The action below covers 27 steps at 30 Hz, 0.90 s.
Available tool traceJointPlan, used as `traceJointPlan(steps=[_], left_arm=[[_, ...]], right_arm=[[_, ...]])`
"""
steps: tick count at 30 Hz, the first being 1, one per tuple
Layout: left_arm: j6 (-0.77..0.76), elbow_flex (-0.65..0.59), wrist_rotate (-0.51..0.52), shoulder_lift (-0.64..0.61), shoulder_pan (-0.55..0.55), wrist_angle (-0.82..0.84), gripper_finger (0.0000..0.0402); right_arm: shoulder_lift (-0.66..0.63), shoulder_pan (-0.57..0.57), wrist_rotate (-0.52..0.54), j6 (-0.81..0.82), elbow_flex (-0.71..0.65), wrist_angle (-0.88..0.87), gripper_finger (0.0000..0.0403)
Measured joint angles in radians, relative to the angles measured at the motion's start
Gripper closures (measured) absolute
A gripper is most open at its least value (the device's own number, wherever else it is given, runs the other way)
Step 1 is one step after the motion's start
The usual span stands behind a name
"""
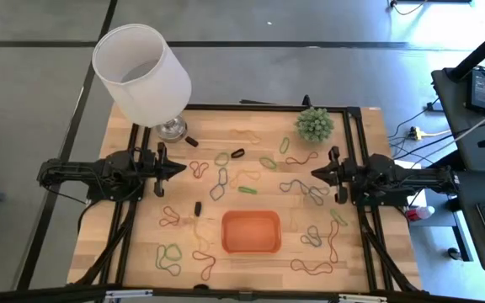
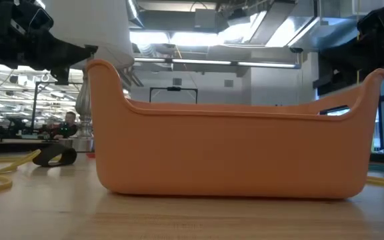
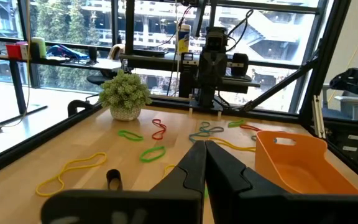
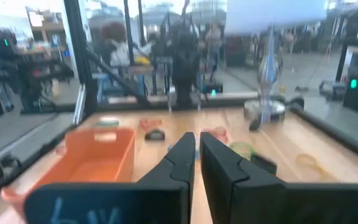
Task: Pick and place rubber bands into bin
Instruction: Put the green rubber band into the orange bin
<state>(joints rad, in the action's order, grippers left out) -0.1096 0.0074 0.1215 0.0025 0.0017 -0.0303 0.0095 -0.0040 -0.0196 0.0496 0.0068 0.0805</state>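
Around the orange bin (image 1: 251, 231), rubber bands (image 1: 219, 182) lie spread on the counter (image 1: 141, 244). Left gripper (image 1: 178, 168) is pressed together; right gripper (image 1: 317, 173) looks nearly closed, holding nothing. No picking has started, I think; one must open and reach down.

Even, bright overhead lighting is seen in the high view; only soft, short shadows are cast on the surface (image 1: 251, 202), beside the lampshade (image 1: 141, 71). In the low view, strong backlight comes from ceiling strip lights (image 2: 245, 63); the bin (image 2: 232, 150) wall is evenly lit, and the near surface is blurred. Daylight through windows (image 3: 73, 37) is seen in the left wrist view, sharp focus. The right wrist view is soft and blurred throughout, with washed-out glare at the lampshade.
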Motion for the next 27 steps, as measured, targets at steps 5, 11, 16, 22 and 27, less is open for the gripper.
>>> traceJointPlan(steps=[5, 11, 16, 22, 27], left_arm=[[0.0, 0.0, 0.0, 0.0, 0.0, 0.0, 0.0398], [0.0, 0.0, 0.0, 0.0, 0.0, 0.0, 0.0398], [0.0, 0.0, 0.0, 0.0, 0.0, 0.0, 0.0398], [0.0, 0.0, -0.001, 0.0, 0.0, 0.0, 0.0398], [0.0, 0.0, -0.004, 0.0, 0.0, 0.0, 0.0398]], right_arm=[[0.049, 0.0, -0.014, -0.003, 0.003, 0.16, 0.0396], [0.268, 0.0, -0.033, -0.132, 0.151, 0.179, 0.04], [0.57, 0.0, -0.01, -0.156, 0.343, 0.123, 0.0401], [0.966, -0.002, 0.214, -0.063, 0.606, -0.03, 0.0401], [1.249, -0.066, 0.287, 0.114, 0.849, -0.277, 0.0397]])
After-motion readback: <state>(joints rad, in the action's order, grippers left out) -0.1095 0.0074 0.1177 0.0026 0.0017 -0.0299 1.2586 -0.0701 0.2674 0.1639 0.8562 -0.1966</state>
